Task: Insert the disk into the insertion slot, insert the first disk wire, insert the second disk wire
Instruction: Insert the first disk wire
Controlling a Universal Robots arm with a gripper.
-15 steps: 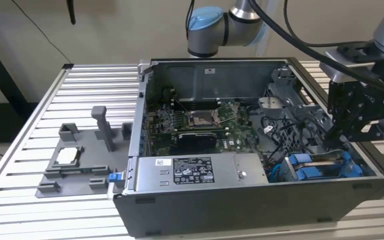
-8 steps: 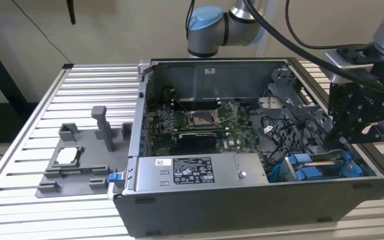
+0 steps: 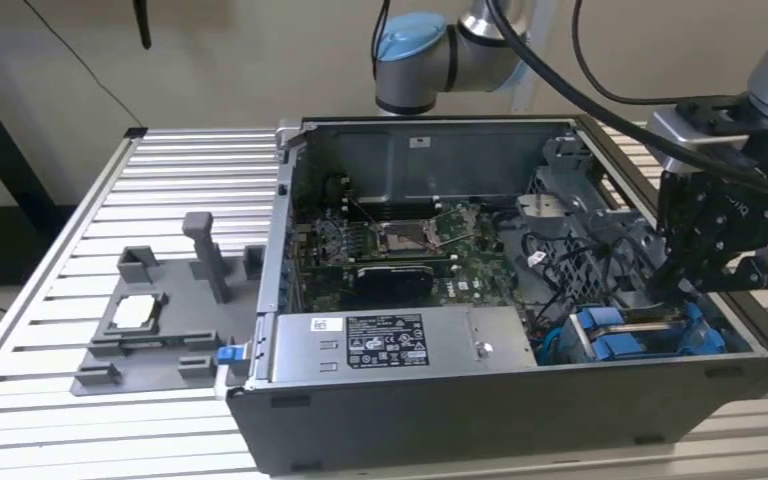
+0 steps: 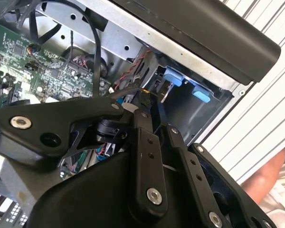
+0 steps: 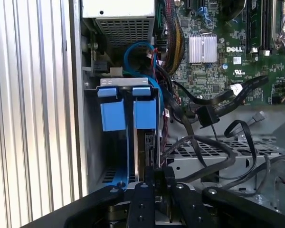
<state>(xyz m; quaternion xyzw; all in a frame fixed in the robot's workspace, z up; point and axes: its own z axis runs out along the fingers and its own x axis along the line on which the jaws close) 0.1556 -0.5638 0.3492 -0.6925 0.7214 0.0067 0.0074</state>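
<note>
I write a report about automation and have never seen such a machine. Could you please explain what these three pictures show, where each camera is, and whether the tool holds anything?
This is one robot arm with a grasping tool at its end. The exterior view comes from a camera off the arm: an open computer case lies on a ribbed metal table, with a grey holder on the exterior view's left. The two wrist views come from cameras riding on the arm, looking along the tool into the case. Inside are a green circuit board and a grey power supply box. The tool reaches into the insertion slot, the bay with blue tabs. A thin part, probably the disk, stands edge-on there ahead of the tool; whether the tool grips it, I cannot tell.
</note>
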